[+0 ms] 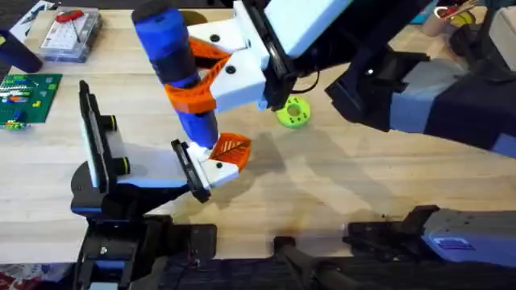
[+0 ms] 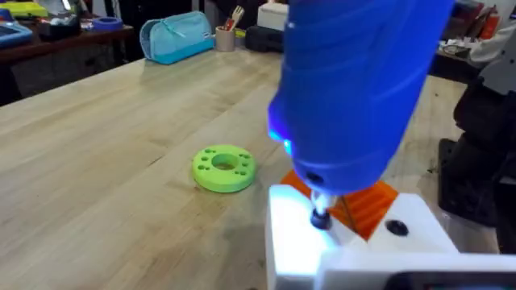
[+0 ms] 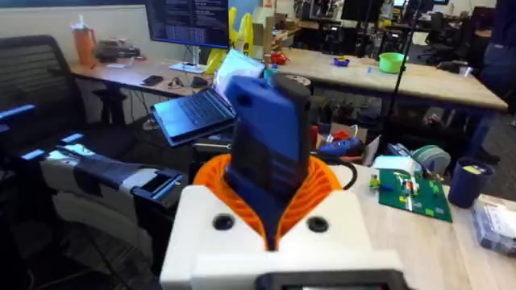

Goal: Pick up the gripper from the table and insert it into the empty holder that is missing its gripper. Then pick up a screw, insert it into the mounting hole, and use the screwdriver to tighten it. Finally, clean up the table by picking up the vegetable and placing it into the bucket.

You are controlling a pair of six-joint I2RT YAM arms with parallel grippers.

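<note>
Screwdriver tip sits on the seated gripper

Screwdriver [image 1: 176, 68] is clamped between the orange pads of your right gripper [image 1: 211, 79], standing close to upright with its long axis running down toward the gripper [image 1: 228, 155]. In the left wrist view the thin metal tip meets the gripper's white block, with the orange ribbed finger just behind it and a blue glow on the tool's nose. Whether the tip is truly in the screw head, you cannot tell; the screw itself is too small to make out. Your judgement should be that tightening is in hand, and everything turns on keeping the tool's axis straight over the mounting hole.

Taking the gripper as your landmark: it rests against the holder [image 1: 190, 171], which ends the grey-white arm just beside it. Your right arm is the one on it; the left gripper's jaws are shut. A lime-green disc [image 1: 293, 112] lies on the table [image 1: 322, 185], near but clear of the tool. A clear parts box [image 1: 71, 34] and a green toy-brick baseplate [image 1: 24, 95] sit well apart, nothing blocking the tool.
</note>
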